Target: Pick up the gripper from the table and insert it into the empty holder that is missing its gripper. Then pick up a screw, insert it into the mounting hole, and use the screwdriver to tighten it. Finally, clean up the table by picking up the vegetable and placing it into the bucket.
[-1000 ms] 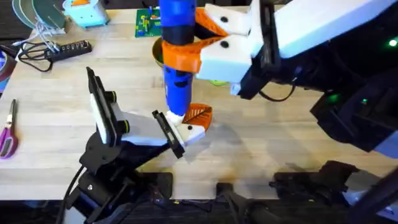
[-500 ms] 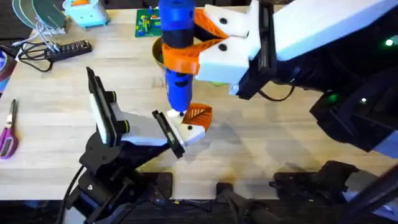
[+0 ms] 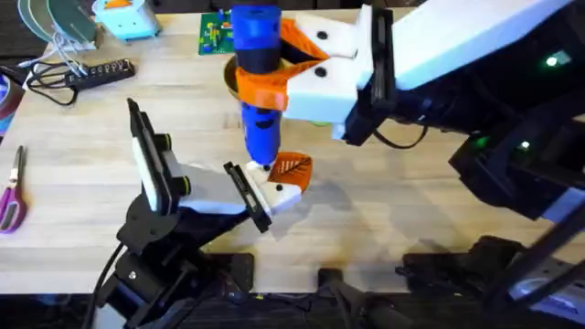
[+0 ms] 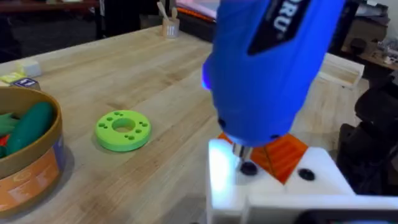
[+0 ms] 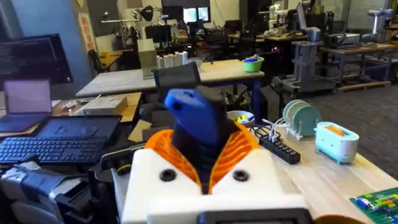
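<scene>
**Screwdriver held upright on the holder's screw**

Your right gripper [image 3: 274, 78] is clamped on the screwdriver [image 3: 259, 82]; its orange ribbed pads [image 5: 236, 149] press either side of the blue barrel, which stands nearly upright over the middle of the table; follow the barrel down and you see the thin metal bit meeting a dark screw [image 4: 248, 168] set in the top of the white holder [image 4: 273, 186]; the orange ribbed gripper [image 3: 291, 167] sits seated on that holder, just beside the bit. Your left gripper [image 3: 265, 196] is at the holder, and its fingers are closed; its black arm runs back toward the lower left. Further out, in the left wrist view, a flat lime-green disc [image 4: 123, 129] with holes lies on the wooden table [image 3: 82, 155]; to the left of it the orange-brown bucket [image 4: 37, 168] holds green toy vegetables [image 4: 28, 124]. At the table's left edge lie scissors [image 3: 13, 192] and a black power strip [image 3: 96, 73].
</scene>
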Motion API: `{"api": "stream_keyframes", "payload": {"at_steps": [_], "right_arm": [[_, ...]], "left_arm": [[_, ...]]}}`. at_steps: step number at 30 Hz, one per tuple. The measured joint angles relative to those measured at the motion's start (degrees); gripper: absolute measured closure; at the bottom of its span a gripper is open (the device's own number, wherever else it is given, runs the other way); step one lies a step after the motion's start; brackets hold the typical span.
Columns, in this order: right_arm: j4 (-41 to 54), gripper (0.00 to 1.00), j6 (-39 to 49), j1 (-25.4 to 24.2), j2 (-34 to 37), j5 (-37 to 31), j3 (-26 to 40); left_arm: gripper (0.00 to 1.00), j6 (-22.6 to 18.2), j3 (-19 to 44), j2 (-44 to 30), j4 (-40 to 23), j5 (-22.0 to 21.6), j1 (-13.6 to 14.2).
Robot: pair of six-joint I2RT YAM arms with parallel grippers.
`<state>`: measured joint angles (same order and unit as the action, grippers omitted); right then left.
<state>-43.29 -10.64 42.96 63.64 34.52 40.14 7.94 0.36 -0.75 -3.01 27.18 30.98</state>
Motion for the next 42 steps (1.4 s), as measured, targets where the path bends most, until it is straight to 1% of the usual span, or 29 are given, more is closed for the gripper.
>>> {"api": "stream_keyframes", "payload": {"at_steps": [9,18,29,36,42], "right_arm": [[-3.99,0.977,-0.02,0.0,-0.05,0.02,0.0],[-2.86,0.977,-1.78,-0.05,-0.05,0.04,0.0],[-2.95,0.977,-5.99,-3.87,-0.16,1.38,0.0],[-2.92,0.977,-7.38,-3.74,-0.16,2.45,0.0],[-2.97,0.977,-7.55,-2.58,-0.16,2.74,0.0]], "left_arm": [[0.985,0.0,0.0,0.02,0.01,0.0,0.0],[0.985,0.0,0.0,0.02,0.01,0.0,0.0],[0.985,0.0,0.0,0.0,0.01,0.0,0.0],[0.985,0.0,0.0,0.02,0.01,0.0,0.0],[0.985,0.0,0.0,0.01,0.01,0.0,0.0]]}}
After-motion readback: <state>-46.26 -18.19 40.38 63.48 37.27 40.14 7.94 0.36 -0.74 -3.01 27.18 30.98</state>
